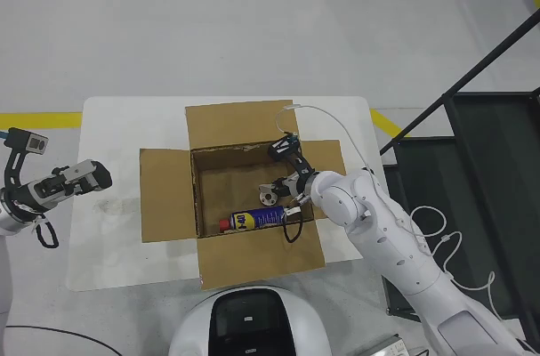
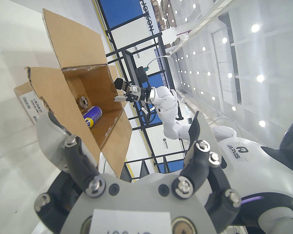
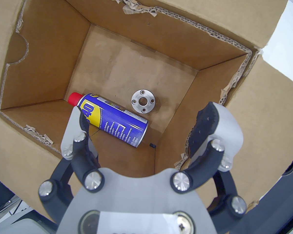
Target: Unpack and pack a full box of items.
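Brand print on spray can

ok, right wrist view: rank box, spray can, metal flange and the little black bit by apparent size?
1. cardboard box
2. spray can
3. metal flange
4. small black bit
All three items lie on the box floor, so nearness barely skews this.

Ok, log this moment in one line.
box: flaps open | inside: spray can on its side, metal flange beside it | right gripper: open, empty, over box | left gripper: open, empty, left of box
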Available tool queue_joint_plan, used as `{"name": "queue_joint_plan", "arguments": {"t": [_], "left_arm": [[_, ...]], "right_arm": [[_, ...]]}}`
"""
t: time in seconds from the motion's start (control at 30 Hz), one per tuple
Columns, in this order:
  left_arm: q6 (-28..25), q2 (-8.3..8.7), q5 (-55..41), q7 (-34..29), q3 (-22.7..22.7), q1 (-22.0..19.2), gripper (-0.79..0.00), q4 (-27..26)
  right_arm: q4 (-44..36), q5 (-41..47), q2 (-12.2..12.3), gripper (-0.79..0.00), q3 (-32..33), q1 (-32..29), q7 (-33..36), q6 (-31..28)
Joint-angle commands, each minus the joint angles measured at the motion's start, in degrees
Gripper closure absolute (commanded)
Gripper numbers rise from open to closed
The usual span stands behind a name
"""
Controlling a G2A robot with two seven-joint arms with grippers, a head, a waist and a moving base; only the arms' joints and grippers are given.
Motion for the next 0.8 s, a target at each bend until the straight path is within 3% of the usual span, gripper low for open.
{"name": "queue_joint_plan", "arguments": {"t": [0.0, 0.47, 0.77], "left_arm": [[0.00, 0.00, 0.00, 0.00, 0.00, 0.00, -0.785, 0.00], [0.00, 0.00, 0.00, 0.00, 0.00, 0.00, -0.785, 0.00], [0.00, 0.00, 0.00, 0.00, 0.00, 0.00, -0.785, 0.00]], "right_arm": [[0.00, 0.00, 0.00, -0.785, 0.00, 0.00, 0.00, 0.00], [0.44, 0.84, -0.19, -0.785, -0.58, -0.14, -1.43, -0.80], [10.38, 8.18, -3.30, -0.785, -8.02, 6.36, -3.16, 2.21]]}}
